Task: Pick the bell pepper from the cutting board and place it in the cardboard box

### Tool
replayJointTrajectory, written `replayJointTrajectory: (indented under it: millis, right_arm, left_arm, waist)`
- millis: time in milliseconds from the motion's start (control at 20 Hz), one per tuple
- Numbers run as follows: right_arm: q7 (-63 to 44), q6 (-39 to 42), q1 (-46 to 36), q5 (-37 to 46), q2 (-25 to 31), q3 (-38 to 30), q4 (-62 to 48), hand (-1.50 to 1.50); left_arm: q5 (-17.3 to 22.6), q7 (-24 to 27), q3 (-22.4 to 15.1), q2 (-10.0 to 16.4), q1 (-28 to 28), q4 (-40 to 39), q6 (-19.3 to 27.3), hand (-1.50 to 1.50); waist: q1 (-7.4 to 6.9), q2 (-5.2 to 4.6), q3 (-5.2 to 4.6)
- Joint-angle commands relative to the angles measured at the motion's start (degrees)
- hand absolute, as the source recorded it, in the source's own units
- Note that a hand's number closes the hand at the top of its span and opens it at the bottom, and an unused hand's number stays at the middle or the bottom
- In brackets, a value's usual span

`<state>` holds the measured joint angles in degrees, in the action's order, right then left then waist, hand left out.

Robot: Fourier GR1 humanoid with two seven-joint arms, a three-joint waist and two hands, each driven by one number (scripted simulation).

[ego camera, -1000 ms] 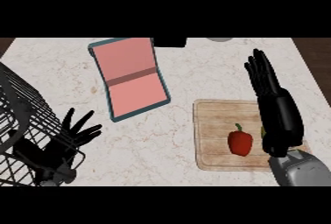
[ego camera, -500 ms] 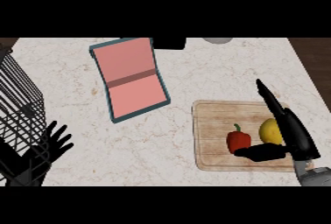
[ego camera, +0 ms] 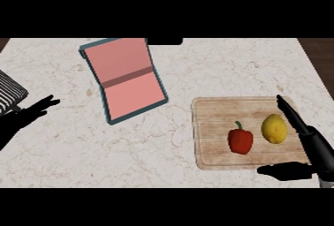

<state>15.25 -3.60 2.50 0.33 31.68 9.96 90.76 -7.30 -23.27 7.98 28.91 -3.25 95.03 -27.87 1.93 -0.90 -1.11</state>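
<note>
A red bell pepper [ego camera: 241, 140] with a green stem lies on the wooden cutting board [ego camera: 215, 117] at the right, next to a yellow lemon [ego camera: 275, 128]. My right hand [ego camera: 312, 145] is open at the board's right edge, fingers straight along the lemon's far side and thumb [ego camera: 286, 170] stretched over the board's near edge; it touches neither fruit. The box [ego camera: 128, 79], pink inside with a teal rim, lies open and flat at the upper middle. My left hand [ego camera: 26, 115] rests open at the left edge.
A black wire rack [ego camera: 9, 92] shows at the far left edge. A dark object [ego camera: 164, 41] sits at the counter's back edge. Bare marble counter [ego camera: 130, 150] lies between the box and the board.
My right hand has drawn back toward the lower right, uncovering the lemon, and now flanks the board's right side. The view has shifted slightly, and the wire rack and left hand have moved further left.
</note>
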Motion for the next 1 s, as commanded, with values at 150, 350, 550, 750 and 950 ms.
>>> replayJointTrajectory:
  millis: [150, 350, 550, 750, 950]
  right_arm:
    - [-0.53, 4.94, -0.03, 8.88, 12.80, 0.26, -2.49, -1.50]
    - [-4.49, 10.71, -1.83, 10.99, 17.19, 2.84, -1.25, -1.50]
    - [-11.82, 17.56, -5.58, 13.24, 21.02, 6.09, 0.36, -1.50]
    - [-18.09, 21.34, -10.16, 13.86, 16.95, 10.35, -0.05, -1.50]
    - [-19.95, 23.30, -13.66, 16.09, 15.09, 11.57, -5.77, -1.50]
  left_arm:
    - [-3.08, 6.10, 9.31, -5.71, -2.25, -3.90, 16.31, 0.00]
    - [-4.54, 7.93, 8.60, -7.28, -3.20, -5.51, 19.39, 0.00]
    - [-5.61, 11.31, 7.55, -7.82, -5.20, -10.85, 21.13, 0.00]
    - [-7.75, 14.07, 4.86, -10.35, -6.42, -13.13, 24.53, 0.00]
    - [-7.69, 17.32, 6.16, -9.98, -5.30, -14.71, 25.42, 0.00]
  waist:
    - [-3.80, 0.75, 0.71]
    - [-3.44, 0.60, 0.84]
    - [-3.33, 0.26, 0.79]
    - [-3.92, 0.30, 0.97]
    - [-3.68, 0.38, 1.09]
